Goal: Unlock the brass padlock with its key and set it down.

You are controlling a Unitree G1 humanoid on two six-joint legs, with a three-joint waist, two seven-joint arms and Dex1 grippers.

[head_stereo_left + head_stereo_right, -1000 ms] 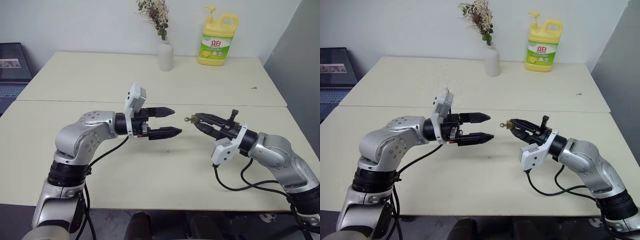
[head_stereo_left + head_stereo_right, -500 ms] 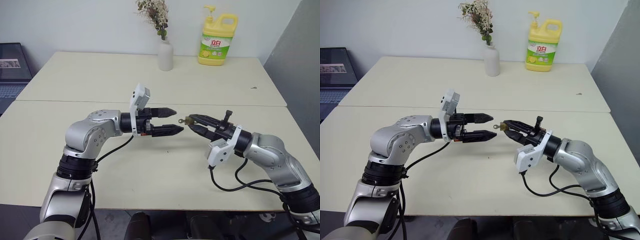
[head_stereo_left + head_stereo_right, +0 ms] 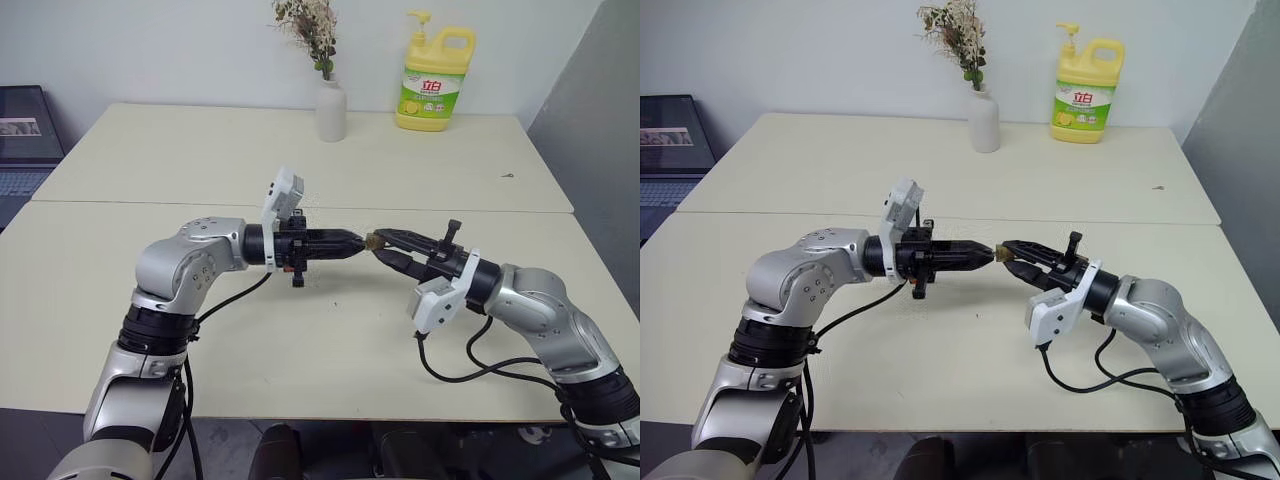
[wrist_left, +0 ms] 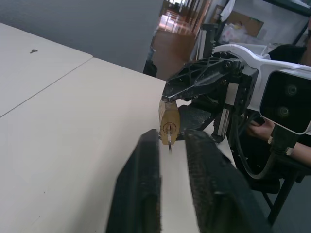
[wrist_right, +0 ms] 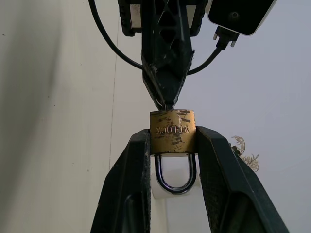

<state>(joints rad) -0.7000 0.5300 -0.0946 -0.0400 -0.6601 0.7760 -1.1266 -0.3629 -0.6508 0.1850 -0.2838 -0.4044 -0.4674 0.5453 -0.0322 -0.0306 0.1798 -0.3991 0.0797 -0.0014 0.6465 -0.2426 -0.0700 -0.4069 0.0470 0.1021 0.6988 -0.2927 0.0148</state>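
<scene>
Above the middle of the near desk, the two grippers meet tip to tip, clear of the surface. The right gripper is clamped on the brass padlock — both fingers pressed against the sides of the gold body, the silver shackle tucked back between them. The left gripper has its fingers drawn together on the key, whose thin shaft sits in the keyway on the padlock's end face
</scene>
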